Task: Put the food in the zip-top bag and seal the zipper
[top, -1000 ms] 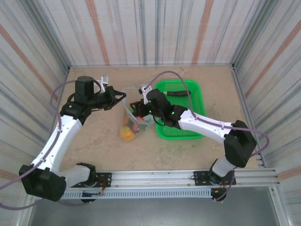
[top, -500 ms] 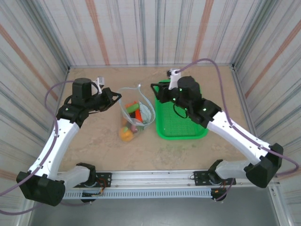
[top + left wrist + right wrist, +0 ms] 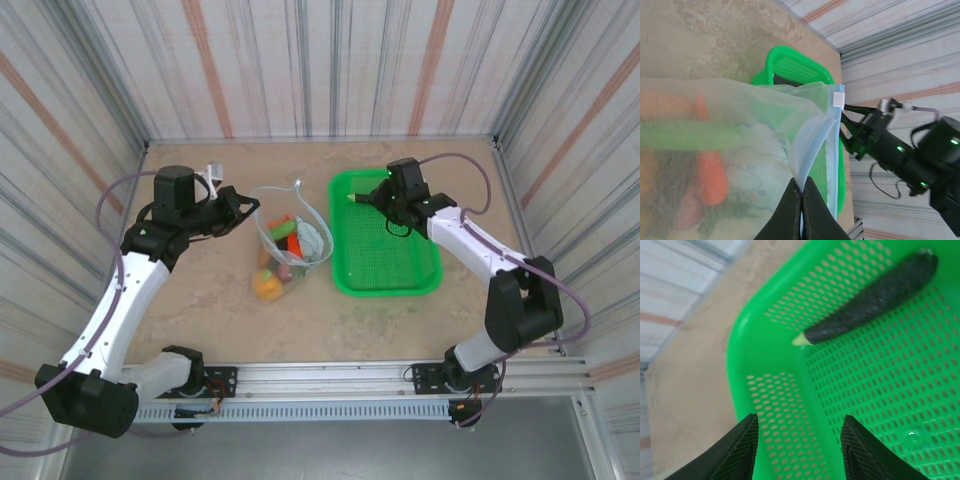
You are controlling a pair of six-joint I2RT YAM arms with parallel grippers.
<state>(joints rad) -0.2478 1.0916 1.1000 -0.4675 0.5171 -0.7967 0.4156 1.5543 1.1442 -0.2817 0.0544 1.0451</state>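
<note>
Just one eggplant (image 3: 870,300), one basket (image 3: 771,356)

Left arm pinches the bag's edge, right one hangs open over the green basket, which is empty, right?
Not empty: the right wrist view shows a dark eggplant-like piece in the green basket. The left gripper does pinch the edge of the zip-top bag, and the right gripper hangs open over the basket.

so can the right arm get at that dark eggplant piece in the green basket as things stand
Probably yes. The right gripper hangs open over the green basket, and the dark eggplant piece lies alone on the mesh floor just ahead of it, with nothing between them.
</note>
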